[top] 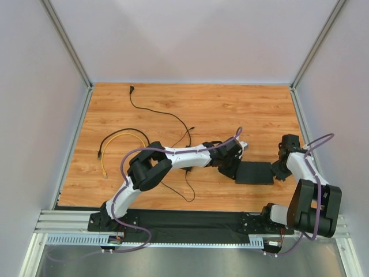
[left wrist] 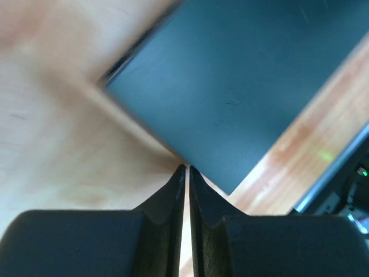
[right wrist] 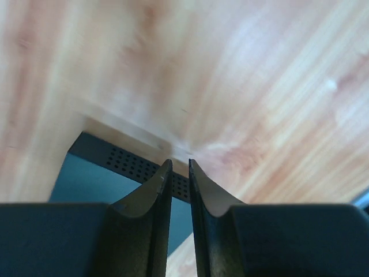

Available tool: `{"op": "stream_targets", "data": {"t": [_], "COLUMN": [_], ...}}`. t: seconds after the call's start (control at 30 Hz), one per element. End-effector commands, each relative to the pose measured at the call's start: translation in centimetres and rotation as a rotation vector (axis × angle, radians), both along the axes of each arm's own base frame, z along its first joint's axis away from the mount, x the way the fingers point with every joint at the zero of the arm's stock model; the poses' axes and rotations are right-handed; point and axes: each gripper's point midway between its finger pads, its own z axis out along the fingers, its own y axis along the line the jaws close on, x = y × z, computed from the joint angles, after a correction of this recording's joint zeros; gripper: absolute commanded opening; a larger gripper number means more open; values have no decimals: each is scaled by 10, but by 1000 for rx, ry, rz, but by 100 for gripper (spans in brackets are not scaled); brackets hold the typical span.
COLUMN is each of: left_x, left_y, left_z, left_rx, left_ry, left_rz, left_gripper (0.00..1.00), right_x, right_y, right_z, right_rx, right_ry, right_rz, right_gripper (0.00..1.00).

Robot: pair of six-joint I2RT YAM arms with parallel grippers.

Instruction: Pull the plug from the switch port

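- The switch (top: 255,172) is seen lying flat on the wooden table (top: 202,104), in the near right part. Its long sides run roughly along the near edge.
- The left gripper (top: 233,167) is set at the switch's left end. In its wrist view the fingers (left wrist: 164,199) are drawn almost together with only a hairline slit between them. Nothing is seen pinched, and the tips sit at a corner of the slab.
- The right gripper (top: 278,171) is set at the switch's right end. Its fingers (right wrist: 144,196) are likewise nearly pressed together, with nothing seen between them. The tips hang over the perforated side edge.
- A thin black cable (top: 155,111) and a yellow cable (top: 104,166) are laid on the left half, well apart from the switch.
- The table is closed in by grey walls (top: 190,34) at left, back and right. Bare wood is shown from the switch's far edge to the back wall. Less room is left on the right side.
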Motion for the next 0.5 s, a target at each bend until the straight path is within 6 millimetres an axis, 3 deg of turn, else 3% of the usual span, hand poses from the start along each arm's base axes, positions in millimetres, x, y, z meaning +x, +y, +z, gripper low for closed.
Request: {"op": "stream_targets", "data": {"t": [0.0,0.2,0.47], "left_x": [-49,-49,-44], "left_y": [-29,-28,-25], "left_z": [28,24,26], "left_rx": [-107,-70,-44], "left_ry": [45,23,-2], "left_rz": [-81,-64,-51], "left_gripper": [13,13,13], "right_x": [43,45,47], "right_y": [11,15,6], "right_z": [4,-11,1], "right_rx": [70,109,54], "right_ry": [-93,-38,-68], "right_rz": [90,118,122], "right_gripper": [20,20,21]}}
